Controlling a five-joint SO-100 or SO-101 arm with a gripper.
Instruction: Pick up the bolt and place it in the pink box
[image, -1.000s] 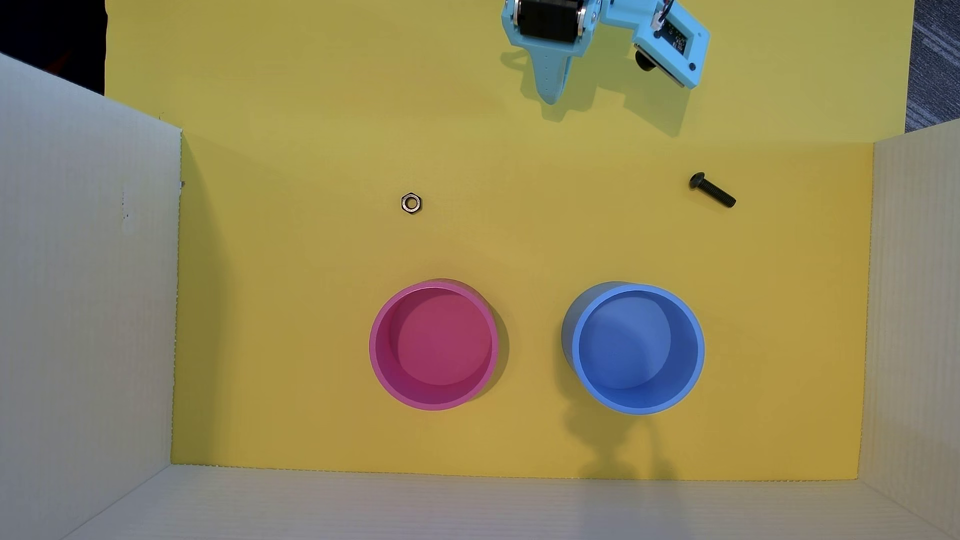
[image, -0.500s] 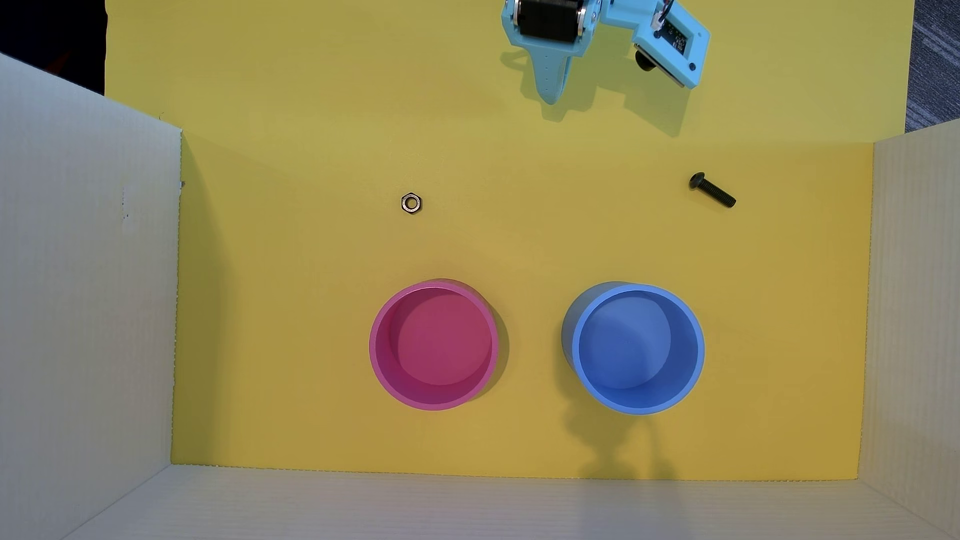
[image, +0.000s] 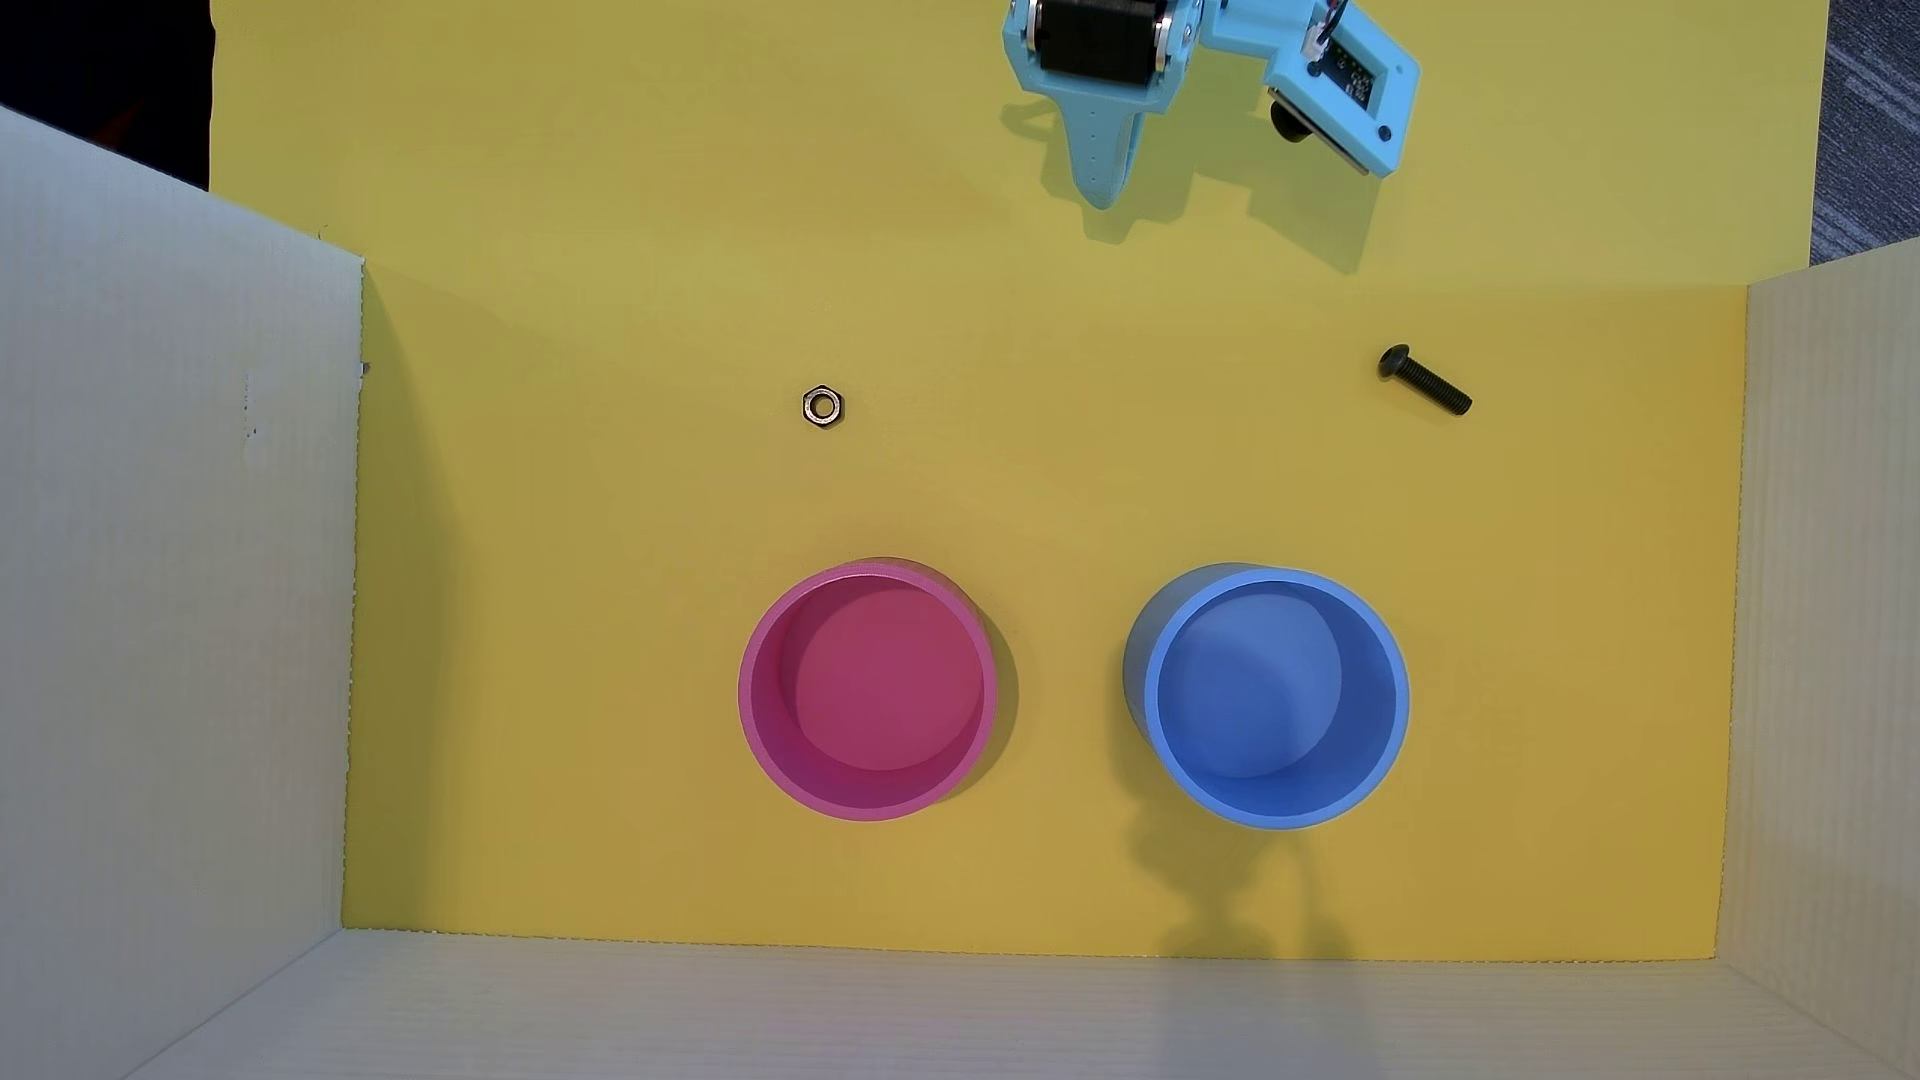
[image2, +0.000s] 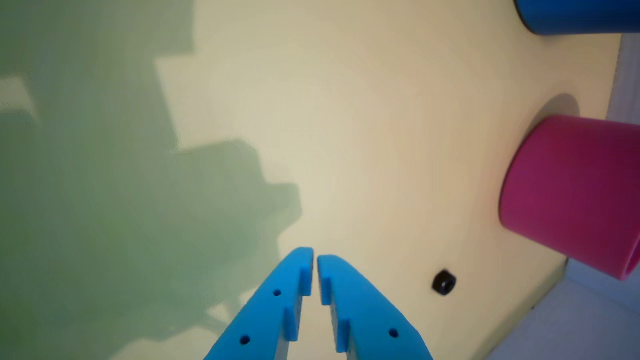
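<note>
In the overhead view the bolt (image: 1424, 380), small and black, lies flat on the yellow mat at the right, head toward the upper left. The pink box (image: 883, 691) stands upright and empty at the lower middle. My light blue gripper (image: 1101, 195) hangs over the mat's top edge, well up and left of the bolt. The wrist view shows the gripper (image2: 315, 257) shut, tips almost touching with nothing between them, and the pink box (image2: 575, 195) at the right edge. The bolt is out of the wrist view.
A silver hex nut (image: 823, 406) lies left of centre, also seen as the nut (image2: 444, 282) right of my fingers. A blue round cup (image: 1273, 696) stands right of the pink box. White corrugated walls (image: 177, 582) enclose the mat on the left, right and near sides.
</note>
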